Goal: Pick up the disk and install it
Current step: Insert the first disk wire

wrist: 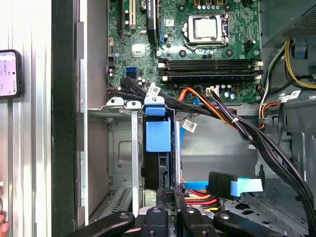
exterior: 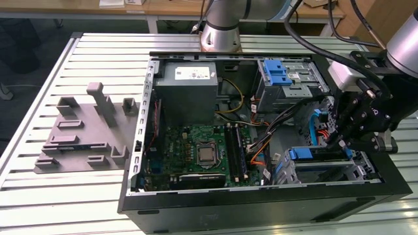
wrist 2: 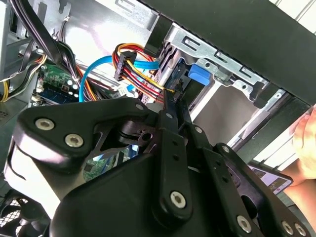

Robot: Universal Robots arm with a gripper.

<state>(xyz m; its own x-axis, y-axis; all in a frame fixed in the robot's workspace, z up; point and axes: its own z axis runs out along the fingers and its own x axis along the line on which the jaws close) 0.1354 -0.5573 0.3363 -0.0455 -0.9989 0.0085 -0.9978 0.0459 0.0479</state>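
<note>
The disk (exterior: 318, 154) stands on edge in the lower drive bay at the exterior view's right of the open computer case (exterior: 261, 205). Its blue bracket (wrist: 158, 135) and dark body show end-on in the first wrist view. The bracket's blue tab (wrist 2: 200, 75) appears in the second wrist view. My gripper (exterior: 338, 143) reaches down into the case right at the disk's near end. Its fingers (wrist 2: 170, 111) are nearly shut, with the tips against the disk's edge (wrist: 173, 190). I cannot tell whether they pinch any part of it.
Orange, red and blue cables (wrist: 222, 185) run close beside the bay. The motherboard (exterior: 202, 152), grey power-supply box (exterior: 188, 93) and upper drive cage with blue latch (exterior: 287, 78) fill the case. A grey fixture (exterior: 85, 132) lies on the table. A person's hand (wrist 2: 306, 138) and phone (wrist: 9, 74) are outside the case.
</note>
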